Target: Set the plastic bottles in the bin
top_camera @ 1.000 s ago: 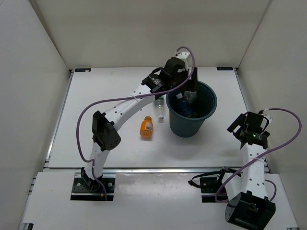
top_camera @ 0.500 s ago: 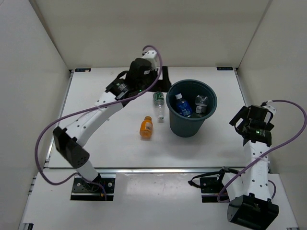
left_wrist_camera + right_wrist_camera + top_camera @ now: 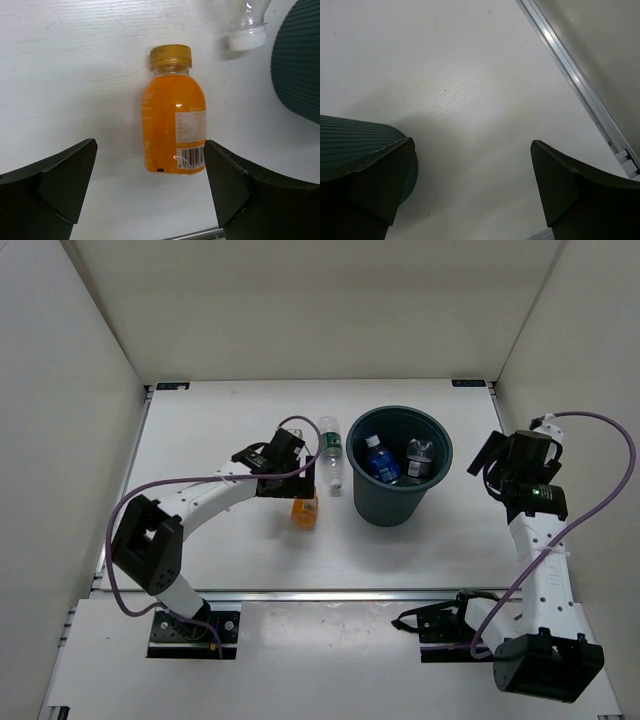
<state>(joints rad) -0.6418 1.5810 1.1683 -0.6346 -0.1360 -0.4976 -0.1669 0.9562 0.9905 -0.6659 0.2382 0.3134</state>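
An orange bottle (image 3: 174,120) with a gold cap lies on the white table, partly under my left wrist in the top view (image 3: 305,514). My left gripper (image 3: 150,150) (image 3: 299,490) hangs open above it, the bottle's base between the two fingertips without touching them. A clear bottle with a green label (image 3: 330,454) lies just left of the bin; its white cap (image 3: 245,38) shows in the left wrist view. The dark teal bin (image 3: 385,504) (image 3: 300,60) holds a blue-labelled bottle (image 3: 378,458) and a clear one (image 3: 419,458). My right gripper (image 3: 470,145) (image 3: 486,462) is open and empty, right of the bin (image 3: 355,140).
White walls enclose the table on three sides. An aluminium rail (image 3: 575,80) runs along the table's right edge, close to my right gripper. Purple cables loop from both arms.
My left arm swung from above the bin back to the left and came down over the orange bottle, its jaws opening. The right arm rose and shifted slightly toward the bin.
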